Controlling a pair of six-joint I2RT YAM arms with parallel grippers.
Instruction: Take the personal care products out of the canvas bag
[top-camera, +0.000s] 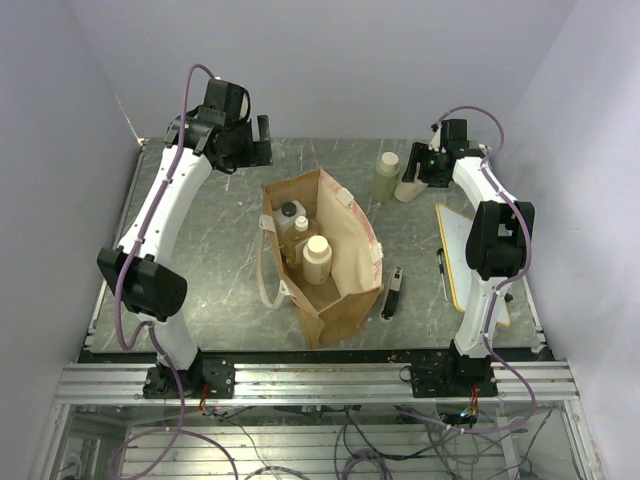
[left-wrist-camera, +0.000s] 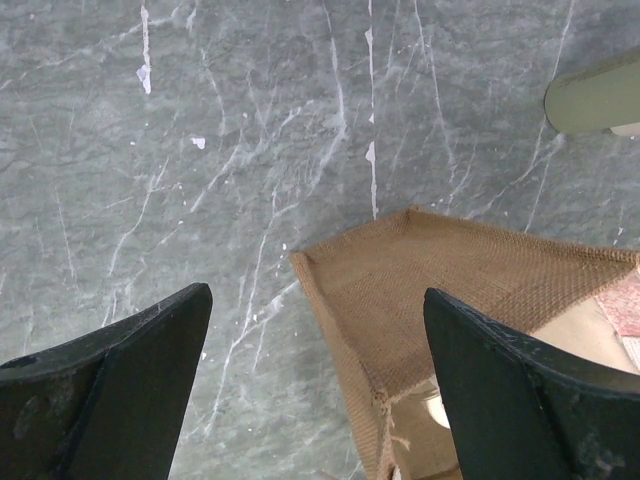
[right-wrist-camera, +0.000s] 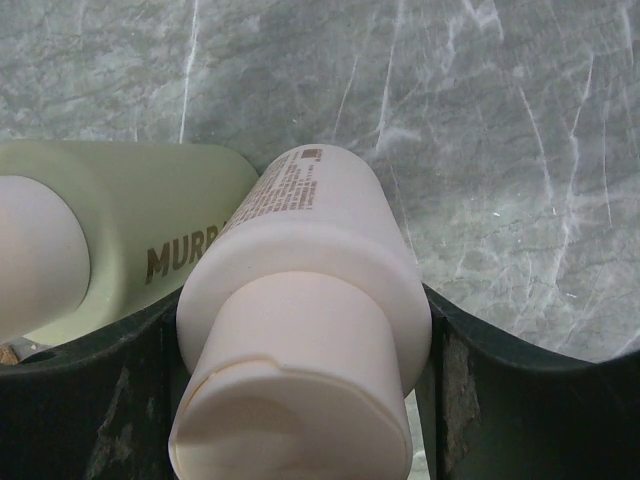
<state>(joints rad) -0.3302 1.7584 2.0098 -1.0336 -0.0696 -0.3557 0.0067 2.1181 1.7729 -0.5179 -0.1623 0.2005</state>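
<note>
While the tall tan-brown canvas bag (top-camera: 335, 275) with cream strap handles stands open at the middle of the grey marbled bench (top-camera: 200, 260), three of the five personal care products sit inside it: a translucent white plastic bottle with a black cap (top-camera: 291, 212), a small white-capped bottle (top-camera: 302, 229) and a cream bottle with a tan cap (top-camera: 317, 252). All three stand with caps toward the bag's mouth, which leaves them reachable from above. The other two are outside, at the far right of the bench. A pale olive-beige bottle (top-camera: 387, 176) stands upright, and just beside it is a cream plastic bottle (right-wrist-camera: 300, 250), tilted and clasped below its cap by the right gripper (right-wrist-camera: 305, 395), whose jaws press snugly on both sides. This pairing suggests that unloaded items are gathered in one spot well apart from the bag. Whether the held bottle's base rests on the bench cannot be told. The left gripper (left-wrist-camera: 318, 300) hovers spread wide and empty above the bag's far left corner, probably poised for the next pick. One black-and-grey stapler-like tool (top-camera: 392, 292) lies just right of the bag, and one white wood-framed board (top-camera: 465, 250) lies at the bench's right edge.
</note>
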